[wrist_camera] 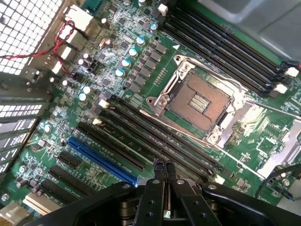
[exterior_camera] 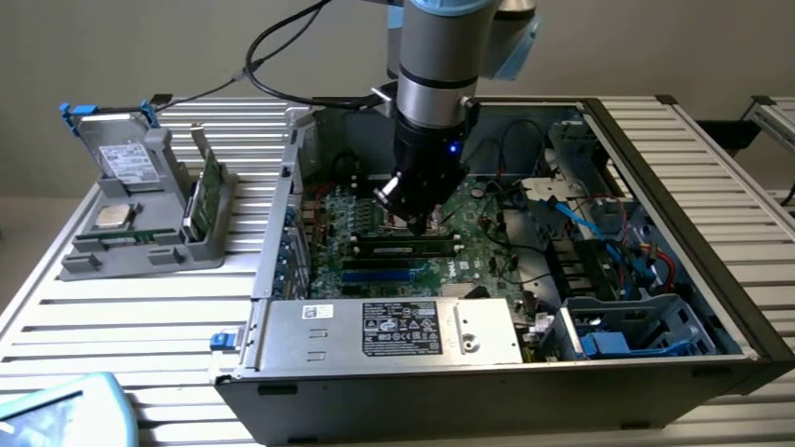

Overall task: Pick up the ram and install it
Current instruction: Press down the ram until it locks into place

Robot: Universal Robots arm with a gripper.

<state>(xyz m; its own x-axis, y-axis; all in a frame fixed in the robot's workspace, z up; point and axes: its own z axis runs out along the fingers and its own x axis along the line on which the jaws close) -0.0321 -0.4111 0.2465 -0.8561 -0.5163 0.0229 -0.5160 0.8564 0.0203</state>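
Note:
My gripper (exterior_camera: 416,222) hangs low inside the open computer case, just above the green motherboard (exterior_camera: 485,223). In the wrist view its two black fingertips (wrist_camera: 159,167) are pressed together with nothing between them, over the end of the long black memory slots (wrist_camera: 155,136). In the exterior view a slim, long dark strip with green edges (exterior_camera: 404,247) lies along the slots right below the gripper. It looks like the ram seated there, but I cannot tell for sure. The empty processor socket (wrist_camera: 200,101) lies beyond the slots.
A grey holder (exterior_camera: 137,251) on the exterior view's left carries a green card (exterior_camera: 207,196) standing on edge and a small silver chip (exterior_camera: 114,217). The silver power supply (exterior_camera: 397,326) closes the case's near side. Cables (exterior_camera: 584,219) and a blue drive cage (exterior_camera: 621,335) crowd the exterior view's right.

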